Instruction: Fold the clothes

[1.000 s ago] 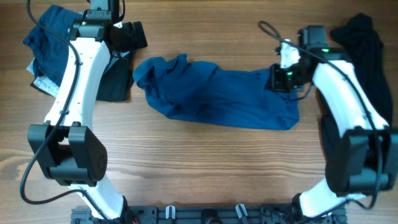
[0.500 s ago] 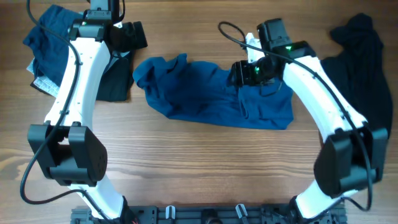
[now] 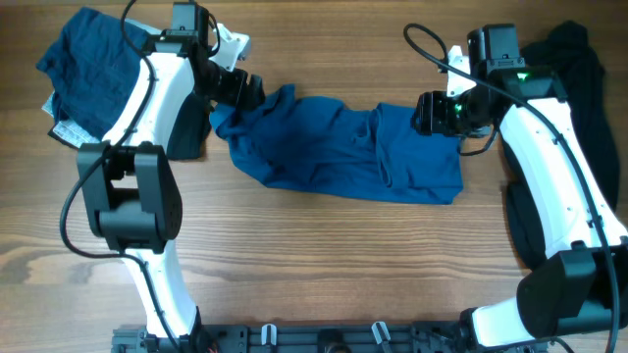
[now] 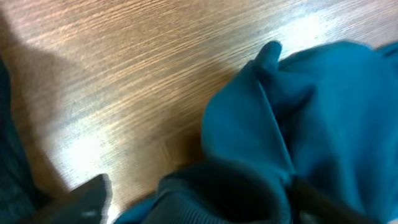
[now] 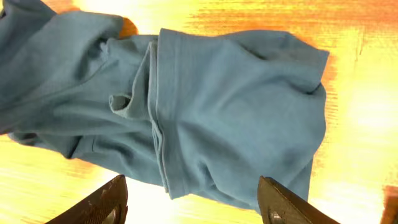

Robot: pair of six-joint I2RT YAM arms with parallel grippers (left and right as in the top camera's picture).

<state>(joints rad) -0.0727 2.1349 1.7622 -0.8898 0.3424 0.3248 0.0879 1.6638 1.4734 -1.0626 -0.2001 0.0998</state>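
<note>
blue shirt (image 3: 334, 147) lies between the left gripper (image 3: 240, 90) and right gripper (image 3: 432, 111)

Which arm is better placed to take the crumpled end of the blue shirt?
Left. The left gripper is at the bunched end of the blue shirt, its jaws open over the cloth. The right gripper hangs over the far, flatter end.

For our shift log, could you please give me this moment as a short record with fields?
garment in work: blue shirt, crumpled, lying across the table centre
left gripper: open, at the shirt's left end, fabric between its fingers
right gripper: open, over the shirt's right end
other clothes: navy pile far left; black garment far right
surface: wooden table
</note>
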